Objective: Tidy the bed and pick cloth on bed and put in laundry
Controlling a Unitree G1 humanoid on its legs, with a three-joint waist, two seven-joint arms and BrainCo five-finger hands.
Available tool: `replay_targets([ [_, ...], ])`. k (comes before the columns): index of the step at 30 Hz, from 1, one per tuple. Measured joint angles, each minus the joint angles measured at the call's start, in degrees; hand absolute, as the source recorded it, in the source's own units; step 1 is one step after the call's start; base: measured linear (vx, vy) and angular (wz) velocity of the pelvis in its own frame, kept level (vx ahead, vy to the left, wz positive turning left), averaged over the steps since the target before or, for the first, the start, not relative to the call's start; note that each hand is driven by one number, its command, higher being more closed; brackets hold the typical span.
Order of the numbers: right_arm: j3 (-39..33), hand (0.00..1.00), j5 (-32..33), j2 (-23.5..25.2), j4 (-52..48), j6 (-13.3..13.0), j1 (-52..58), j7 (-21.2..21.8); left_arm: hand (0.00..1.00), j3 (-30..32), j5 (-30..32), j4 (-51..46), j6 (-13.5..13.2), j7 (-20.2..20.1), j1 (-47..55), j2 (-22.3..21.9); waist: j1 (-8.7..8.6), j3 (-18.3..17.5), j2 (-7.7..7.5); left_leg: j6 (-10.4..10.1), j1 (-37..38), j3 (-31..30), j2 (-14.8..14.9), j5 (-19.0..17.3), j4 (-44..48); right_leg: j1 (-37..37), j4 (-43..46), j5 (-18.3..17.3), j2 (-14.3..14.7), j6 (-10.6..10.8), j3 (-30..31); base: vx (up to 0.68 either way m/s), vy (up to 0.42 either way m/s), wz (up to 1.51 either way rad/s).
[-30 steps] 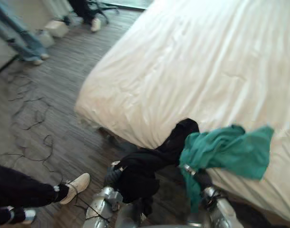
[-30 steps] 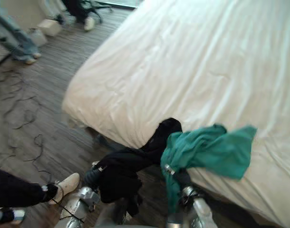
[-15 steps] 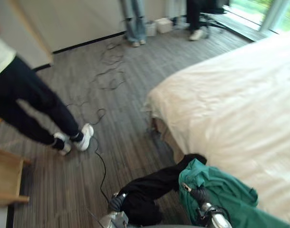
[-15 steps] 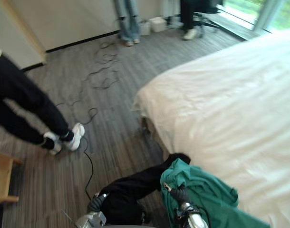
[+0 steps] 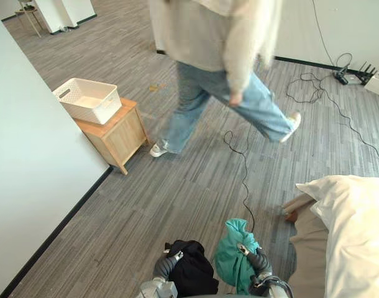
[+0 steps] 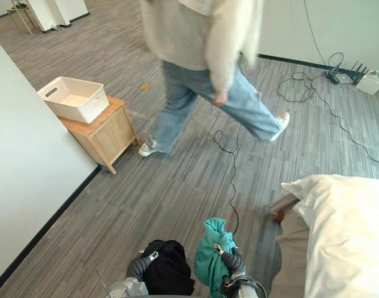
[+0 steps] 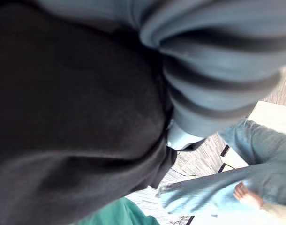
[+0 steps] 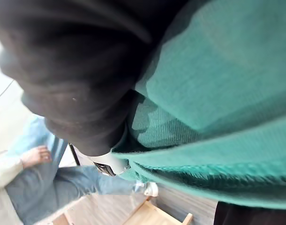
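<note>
Grey plank floor [image 5: 146, 198] makes up most of the scene, with the corner of the white-covered bed [image 5: 357, 230] at the robot's right. A person [image 5: 220, 62] in jeans and a pale top strides across the floor ahead, between the robot and the far wall. To the left, against the white wall, stands a small wooden cabinet [image 5: 118, 133], and on it sits a white basket [image 5: 87, 99] with an open top — most likely the laundry.

Both pieces of clothing are off the bed and in the robot's hold, low in front of it. The black cloth [image 5: 192, 276] hangs bunched from the left hand [image 5: 166, 267], whose fingers curl round the fabric. The green cloth [image 5: 230, 261] hangs from the right hand [image 5: 256, 261], likewise clenched round a gathered fold, with a silver finger [image 5: 242, 250] lying over the cloth. The two bundles hang just beside each other.

The step in hand looks like the carry to the basket, which is well apart from the hands. To do it well, the grip on each cloth should hold tight during the walk, and the robot should let the person clear the way first. Each bundle should be lifted above the basket's rim before the fingers open — the loose ends hang low and could catch on the cabinet edge or drape outside the wall.
</note>
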Motion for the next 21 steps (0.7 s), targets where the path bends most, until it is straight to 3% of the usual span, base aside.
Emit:
replay_targets([
  [6,-0.4,1.00,-0.1,-0.1,0.1,0.1,1.4,0.6,1.00,0.4,-0.2,0.3,0.5,0.0,0.0,0.0,-0.01,0.0,-0.17,0.0,1.8,0.5,0.1,0.0,-1.2,1.3,-0.2,-0.1,0.1,0.0,0.2,0.00,-0.003,-0.05],
  [9,-0.6,1.00,-0.5,-0.1,1.4,0.4,2.1,2.7,1.00,1.1,-0.8,2.3,2.1,-0.1,-0.2,0.0,-0.10,-0.5,-0.76,-0.5,2.1,1.1,0.2,-0.3,-0.9,1.4,-0.1,-0.4,0.1,-0.3,0.1,0.01,-0.027,-0.05],
  [10,-0.6,1.00,-0.6,-0.1,2.3,0.8,2.1,3.7,1.00,1.3,-1.0,2.5,2.8,-0.1,-0.4,0.1,-0.13,-0.6,-1.27,-1.3,0.7,1.4,0.5,-2.2,2.1,1.3,0.3,-0.5,0.1,-0.4,0.2,0.01,-0.052,-0.02],
  [11,-0.8,1.00,-0.7,-0.6,2.7,1.4,2.5,4.9,1.00,1.5,-2.1,2.7,3.1,-0.2,-1.2,0.2,-0.14,-0.5,-1.47,-3.6,-2.6,1.6,1.0,-6.1,9.4,1.1,1.0,-0.9,0.2,-1.0,0.1,0.01,-0.064,-0.04],
  [12,-0.9,1.00,-0.9,-1.0,2.7,1.5,2.9,5.5,1.00,1.9,-2.6,3.2,3.1,-0.2,-1.7,0.2,0.05,-0.3,-1.32,-5.1,-4.1,2.0,1.5,-7.8,13.2,1.3,1.2,-1.3,0.5,-1.5,0.1,0.00,-0.068,0.02],
  [13,-1.3,1.00,-2.4,-2.5,2.7,2.1,3.0,7.0,1.00,3.3,-4.3,5.0,3.2,-0.3,-2.7,-0.2,-0.15,0.8,-0.81,-7.3,-8.0,3.9,3.5,-10.1,24.0,2.7,1.6,-2.0,0.8,-2.4,-0.4,-0.02,-0.043,0.04],
  [16,-2.8,1.00,-2.8,-4.2,2.7,2.2,3.7,8.1,1.00,4.8,-5.6,5.2,3.4,-1.1,-3.3,-0.6,-0.09,2.9,-0.21,-7.9,-11.8,6.4,6.4,-9.7,35.8,4.9,3.0,-3.5,1.3,-3.1,-0.7,-0.06,-0.056,0.06],
  [17,-3.8,1.00,-3.0,-4.4,2.7,2.3,3.6,9.0,1.00,5.1,-6.0,5.2,3.4,-2.1,-3.1,-0.9,-0.03,3.4,0.41,-8.9,-11.9,7.0,6.3,-9.7,36.9,5.8,3.3,-4.0,0.9,-3.2,-0.5,0.01,-0.023,-0.04],
  [19,-5.2,1.00,-3.9,-5.3,2.7,2.3,3.4,9.7,1.00,5.2,-6.6,5.1,3.4,-3.2,-3.0,-1.2,-0.04,3.9,1.30,-7.7,-10.8,8.6,6.5,-10.4,34.8,6.2,3.4,-4.3,0.8,-3.3,0.2,0.04,0.010,-0.07],
  [21,-6.1,1.00,-5.1,-5.7,2.6,2.5,3.0,10.1,1.00,5.2,-6.7,4.9,3.9,-4.0,-3.0,-1.2,-0.07,5.3,2.49,-7.4,-11.0,11.5,6.5,-10.2,26.7,6.3,2.9,-4.5,0.4,-3.0,0.4,0.05,0.074,0.07],
])
